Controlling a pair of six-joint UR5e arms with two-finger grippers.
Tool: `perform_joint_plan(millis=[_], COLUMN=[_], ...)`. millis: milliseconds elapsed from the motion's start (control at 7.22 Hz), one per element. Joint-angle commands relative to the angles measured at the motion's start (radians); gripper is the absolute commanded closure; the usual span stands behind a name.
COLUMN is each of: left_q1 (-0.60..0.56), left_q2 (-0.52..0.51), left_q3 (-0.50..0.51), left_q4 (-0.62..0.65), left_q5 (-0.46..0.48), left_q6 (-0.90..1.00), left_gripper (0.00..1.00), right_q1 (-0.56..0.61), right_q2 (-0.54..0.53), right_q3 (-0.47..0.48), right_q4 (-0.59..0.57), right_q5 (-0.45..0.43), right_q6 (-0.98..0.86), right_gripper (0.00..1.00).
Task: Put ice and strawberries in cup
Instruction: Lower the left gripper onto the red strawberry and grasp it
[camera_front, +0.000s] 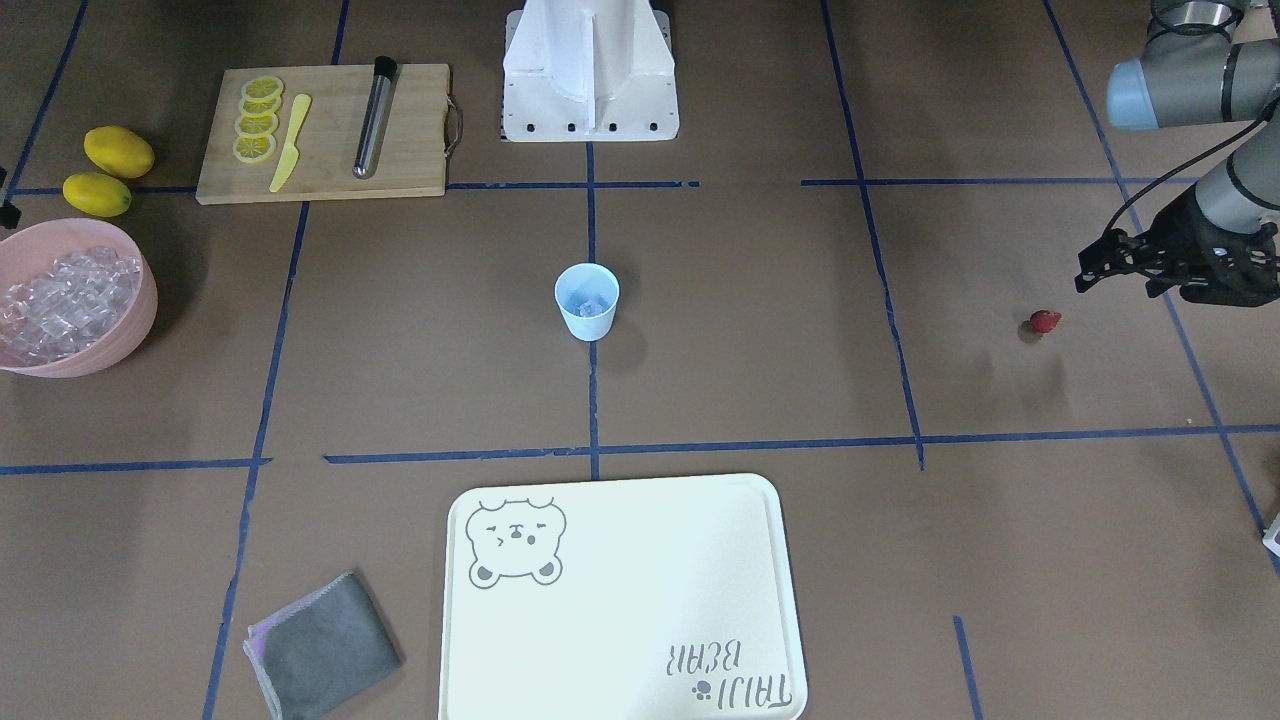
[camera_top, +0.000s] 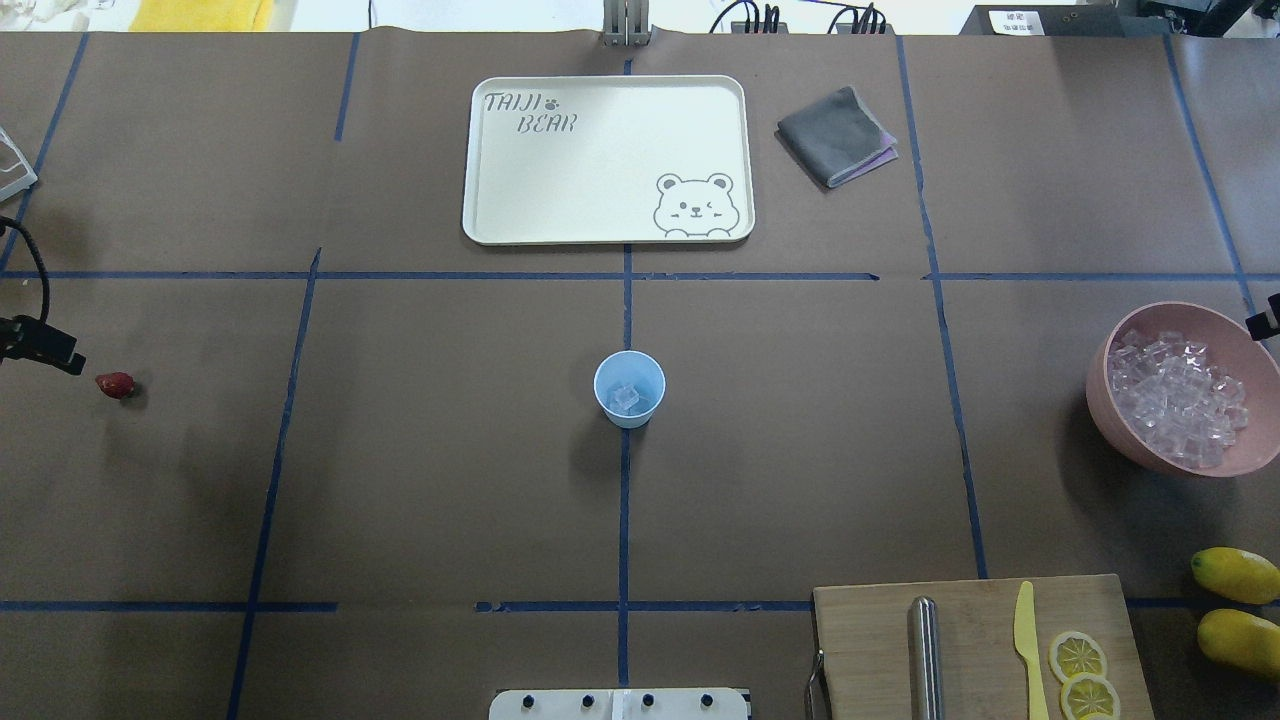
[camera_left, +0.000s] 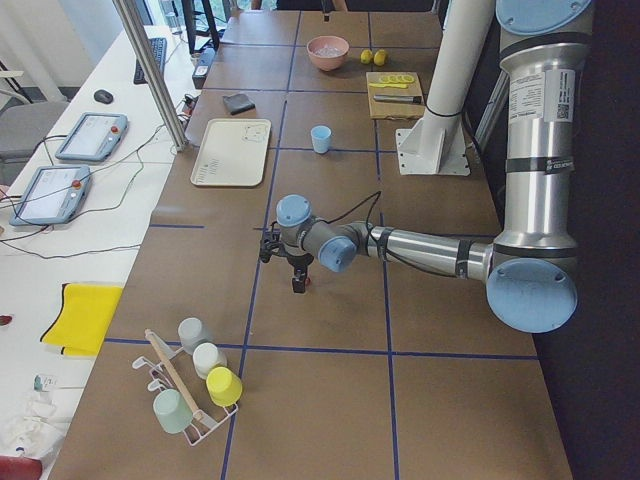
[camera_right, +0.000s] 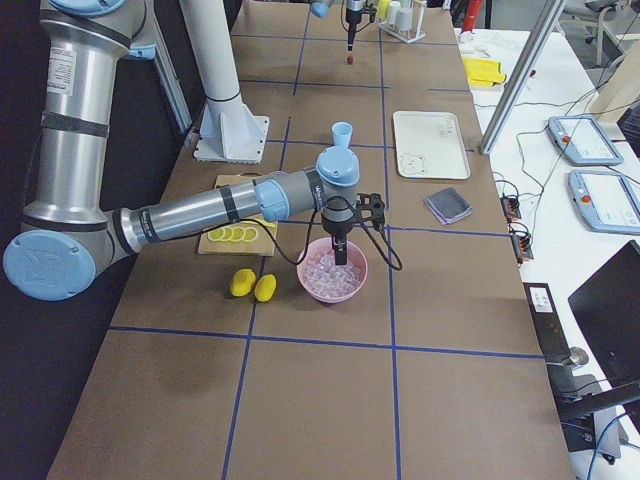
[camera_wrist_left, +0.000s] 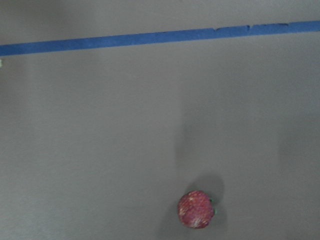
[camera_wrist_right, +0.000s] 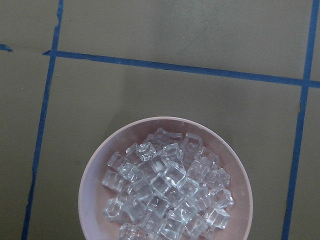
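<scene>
Pale blue cup (camera_top: 629, 389) upright mid-counter (camera_top: 400, 480), within reach of either arm, a little ice (camera_top: 626, 398) already inside; strawberry (camera_top: 115, 384) bare on the counter, well apart on the left side, not yet in; left gripper (camera_front: 1095, 265) poised near it, likely for the pick, wide open; right gripper (camera_right: 340, 258) above the pink bowl (camera_top: 1110, 430) of ice, likewise open.

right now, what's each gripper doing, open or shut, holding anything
Left gripper: open; the strawberry lies loose, not held.
Right gripper: open, empty; it hangs over the ice.
</scene>
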Motion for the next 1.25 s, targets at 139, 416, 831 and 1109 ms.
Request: perform_joint_plan(millis=[139, 416, 831, 1109], left_q1=[0.067, 0.069, 0.069, 0.069], left_q2=[-0.024, -0.025, -0.053, -0.053], left_q3=[0.015, 0.025, 0.064, 0.071], left_q4=[-0.006, -0.006, -0.006, -0.006], left_q5=[0.084, 0.084, 0.084, 0.084], left_q6=[-0.059, -0.061, -0.061, -0.061], left_gripper=[0.03, 0.07, 0.09, 0.16], right_q1=[0.003, 0.003, 0.003, 0.004], right_q2=[0.001, 0.001, 0.0, 0.0], right_q3=[-0.006, -0.005, -0.003, -0.003], right_q4=[0.001, 0.003, 0.004, 0.004], right_q5=[-0.001, -0.002, -0.004, -0.004], right_q6=[-0.013, -0.013, -0.013, -0.013], right_gripper=[0.01, 0.01, 0.01, 0.01])
